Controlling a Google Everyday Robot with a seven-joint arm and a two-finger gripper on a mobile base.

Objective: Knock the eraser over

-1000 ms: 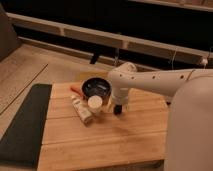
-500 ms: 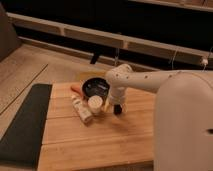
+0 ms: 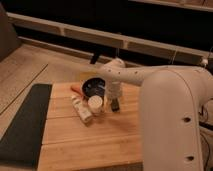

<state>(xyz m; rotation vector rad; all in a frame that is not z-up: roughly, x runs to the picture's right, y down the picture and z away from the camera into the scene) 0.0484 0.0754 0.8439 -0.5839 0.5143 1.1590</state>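
Note:
A small black block is at my gripper, seen against the wooden table (image 3: 100, 135), just right of the white cup (image 3: 95, 103). It looks upright. My gripper (image 3: 114, 96) hangs from the white arm and reaches down to the block; I cannot tell whether they touch. A round dark bowl (image 3: 93, 87) sits behind the cup.
A cream-white bottle-shaped thing (image 3: 81, 110) lies left of the cup, with an orange item (image 3: 76, 90) behind it. A dark mat (image 3: 22, 125) borders the table's left side. The robot's white body (image 3: 175, 125) fills the right. A railing runs behind.
The arm has swung a little to the left and the robot's body fills more of the right side. The cup and bowl have kept their places; the black block has moved.

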